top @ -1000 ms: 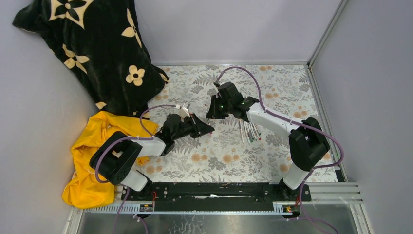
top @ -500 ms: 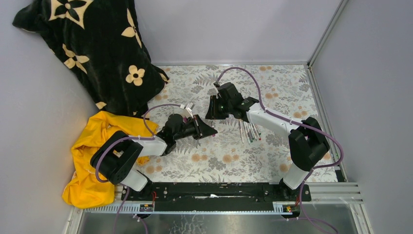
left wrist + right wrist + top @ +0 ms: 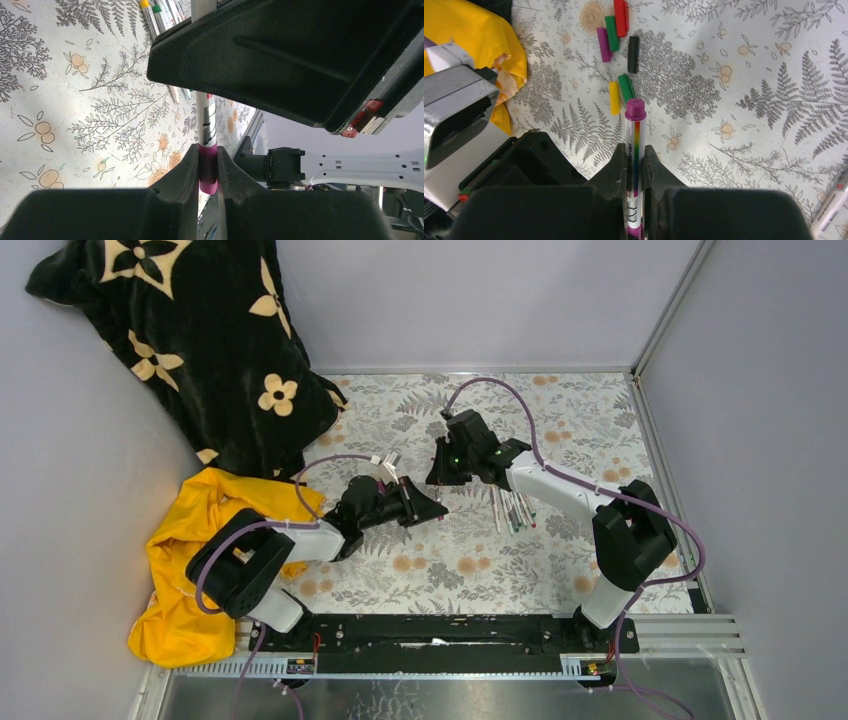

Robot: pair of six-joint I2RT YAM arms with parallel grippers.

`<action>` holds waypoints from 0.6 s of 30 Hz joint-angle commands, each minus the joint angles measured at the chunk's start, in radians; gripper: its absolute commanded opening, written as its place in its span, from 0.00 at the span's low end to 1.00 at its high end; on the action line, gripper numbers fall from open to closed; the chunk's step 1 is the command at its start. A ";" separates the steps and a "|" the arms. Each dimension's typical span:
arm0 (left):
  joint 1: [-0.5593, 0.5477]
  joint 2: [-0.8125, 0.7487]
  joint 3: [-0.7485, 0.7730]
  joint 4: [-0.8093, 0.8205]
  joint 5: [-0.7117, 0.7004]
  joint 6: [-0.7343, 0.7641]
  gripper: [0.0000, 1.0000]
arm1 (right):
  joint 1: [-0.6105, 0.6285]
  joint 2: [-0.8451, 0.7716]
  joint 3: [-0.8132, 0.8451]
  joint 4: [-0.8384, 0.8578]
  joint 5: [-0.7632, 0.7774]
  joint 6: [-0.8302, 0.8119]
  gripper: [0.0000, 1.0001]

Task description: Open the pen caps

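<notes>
Meeting over the middle of the worktop (image 3: 560, 420), both arms share one pen (image 3: 635, 135): the left jaws are clenched on its magenta cap (image 3: 208, 170) and the right jaws are clamped round the pale barrel. Loose pen caps (image 3: 616, 30) lie clustered on the cloth side, and the other pens (image 3: 512, 508) sit in a row just right of the arms. Bare floral surface runs out to the far and right edges, while a yellow cloth (image 3: 190, 540) and a black blanket (image 3: 190, 330) crowd the left edge.

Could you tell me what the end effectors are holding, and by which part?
One pen: the left end effector pinches its magenta end, and the right end effector clamps its barrel.
</notes>
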 commanded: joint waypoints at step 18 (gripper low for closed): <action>-0.256 0.170 -0.115 0.129 -0.255 -0.053 0.00 | -0.099 0.055 0.303 -0.025 0.168 -0.093 0.00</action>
